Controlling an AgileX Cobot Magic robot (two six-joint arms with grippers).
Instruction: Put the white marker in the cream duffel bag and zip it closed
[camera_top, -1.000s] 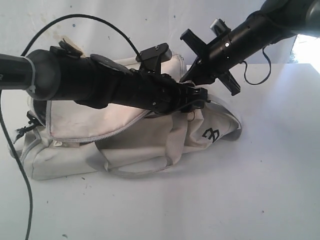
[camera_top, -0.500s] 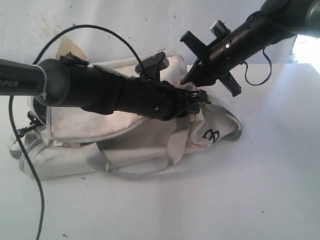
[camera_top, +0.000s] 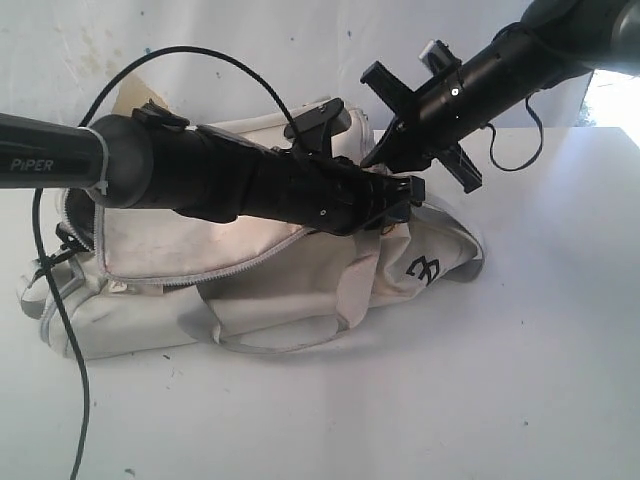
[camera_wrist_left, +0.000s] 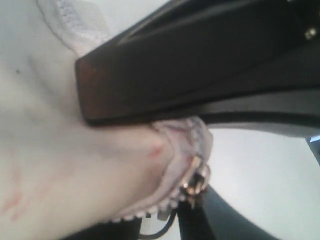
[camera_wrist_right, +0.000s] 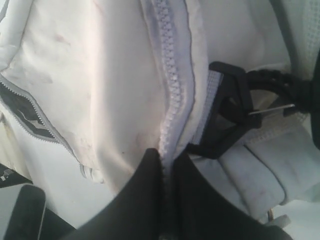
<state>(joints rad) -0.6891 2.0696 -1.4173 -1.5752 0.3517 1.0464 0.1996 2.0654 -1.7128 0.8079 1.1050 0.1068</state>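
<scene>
The cream duffel bag lies on its side on the white table. No white marker shows in any view. My left gripper reaches across the bag to its right end. In the left wrist view the gripper looks partly open near the grey zipper pull, just below the metal slider, with bag fabric bunched beside it. My right gripper comes down from the upper right. It is shut on the bag's zipper seam, next to a black clip.
A black cable hangs over the bag's left end. A grey strap loops out along the bag's front. The bag's right end carries a black logo. White table extends in front and to the right.
My left arm has slid to the right along the bag, and its gripper has shifted a little toward the bag's right end. The right arm has stayed put.
</scene>
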